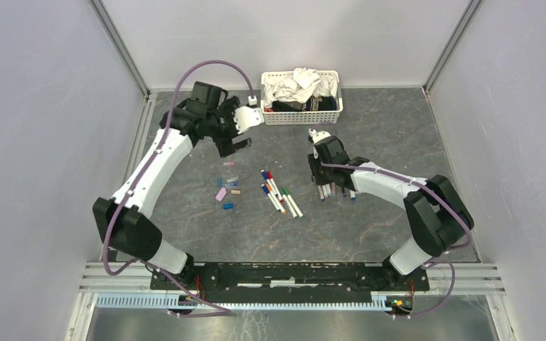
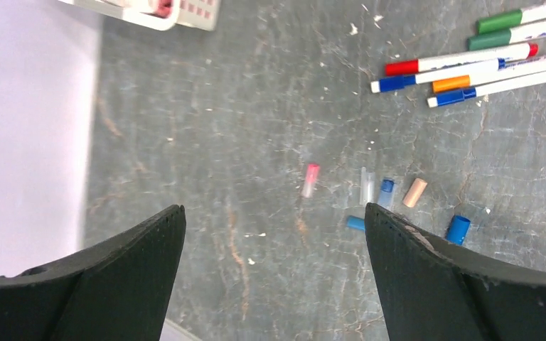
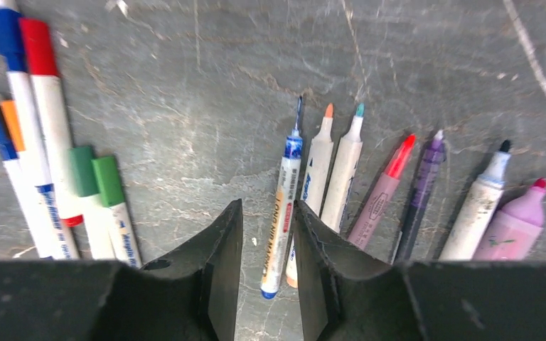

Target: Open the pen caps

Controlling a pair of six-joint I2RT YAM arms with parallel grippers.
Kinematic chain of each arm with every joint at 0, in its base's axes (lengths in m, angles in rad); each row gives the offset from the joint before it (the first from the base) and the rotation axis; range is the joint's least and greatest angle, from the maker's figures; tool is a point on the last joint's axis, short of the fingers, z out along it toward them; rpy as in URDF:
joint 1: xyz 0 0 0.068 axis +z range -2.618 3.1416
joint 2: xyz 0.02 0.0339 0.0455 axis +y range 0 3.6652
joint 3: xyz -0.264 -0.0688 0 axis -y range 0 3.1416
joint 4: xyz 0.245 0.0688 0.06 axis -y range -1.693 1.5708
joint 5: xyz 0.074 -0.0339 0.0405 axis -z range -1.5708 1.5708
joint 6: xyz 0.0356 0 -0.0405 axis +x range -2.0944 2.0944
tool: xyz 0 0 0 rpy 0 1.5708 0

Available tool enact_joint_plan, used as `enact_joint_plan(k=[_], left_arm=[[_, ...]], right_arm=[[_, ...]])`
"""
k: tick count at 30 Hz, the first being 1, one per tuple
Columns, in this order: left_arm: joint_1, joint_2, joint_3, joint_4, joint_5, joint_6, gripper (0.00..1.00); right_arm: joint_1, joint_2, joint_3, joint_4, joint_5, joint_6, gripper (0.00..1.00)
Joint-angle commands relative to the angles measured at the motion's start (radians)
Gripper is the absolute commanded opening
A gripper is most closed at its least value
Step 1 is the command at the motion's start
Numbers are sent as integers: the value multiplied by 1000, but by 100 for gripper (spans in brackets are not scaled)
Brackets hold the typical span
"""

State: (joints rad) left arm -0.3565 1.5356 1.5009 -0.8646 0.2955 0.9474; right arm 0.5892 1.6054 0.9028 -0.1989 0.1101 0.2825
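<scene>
A: Left arm?
B: Stretched far forward up the left side, elbow bent, wrist raised. Left gripper tips downward, jaws spread wide, nothing between them.
A: Right arm?
B: Reaches inward from the right, forearm low. Right gripper points down, jaws only narrowly parted.

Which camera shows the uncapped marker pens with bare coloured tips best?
Right wrist view: the uncapped marker pens lie fanned, tips clear. Top view shows them tiny and partly hidden; left wrist view misses them.
</scene>
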Motion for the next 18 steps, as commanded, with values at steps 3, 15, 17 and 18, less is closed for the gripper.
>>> enact_joint_plan(k=[3, 15, 17, 18], left_arm=[[2, -142, 19, -15, -105, -79, 100], [57, -230, 32, -22, -39, -271, 100], [57, -247, 14, -26, -30, -285, 100], [57, -255, 9, -28, -26, -291, 100]], right_arm=[[41, -106, 85, -58, 13, -42, 38], [248, -73, 30, 15, -68, -144, 35], [266, -59, 11, 37, -81, -140, 34], [272, -54, 4, 43, -83, -139, 33]])
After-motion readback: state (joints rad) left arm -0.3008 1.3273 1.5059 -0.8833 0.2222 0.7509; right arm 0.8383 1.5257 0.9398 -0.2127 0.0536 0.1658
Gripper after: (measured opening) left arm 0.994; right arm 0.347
